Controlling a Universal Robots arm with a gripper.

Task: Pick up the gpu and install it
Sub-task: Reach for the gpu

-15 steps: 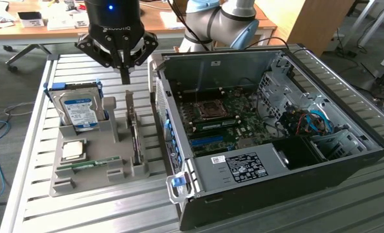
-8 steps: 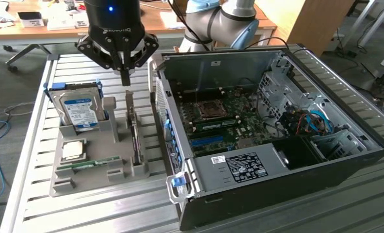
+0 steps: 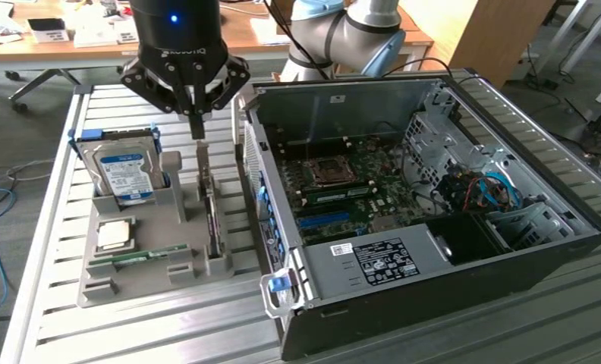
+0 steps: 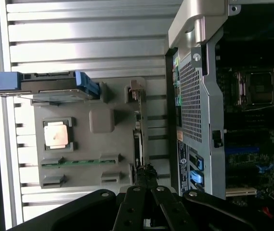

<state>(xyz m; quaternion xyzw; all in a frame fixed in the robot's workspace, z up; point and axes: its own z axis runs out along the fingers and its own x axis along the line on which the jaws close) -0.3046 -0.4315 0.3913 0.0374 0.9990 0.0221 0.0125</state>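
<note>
The gpu (image 3: 212,208) is a thin dark card standing on edge in a slot of the grey parts holder (image 3: 143,262), with its silver-grey bracket at the far end. In the wrist view the gpu (image 4: 136,142) runs as a narrow strip along the holder's side nearest the computer. My gripper (image 3: 197,130) hangs just above the card's bracket end. Its fingers are pressed together into one thin bar with nothing between them, and I cannot tell if the tips touch the card. In the wrist view the gripper (image 4: 146,174) tapers to a point over the card.
An open computer case (image 3: 412,205) lies at the exterior view's right, motherboard (image 3: 341,189) exposed. The holder also carries a blue-labelled hard drive (image 3: 127,171), a processor chip (image 3: 115,233) and a green memory stick (image 3: 143,256). All of it rests on a slatted metal table (image 3: 128,334).
</note>
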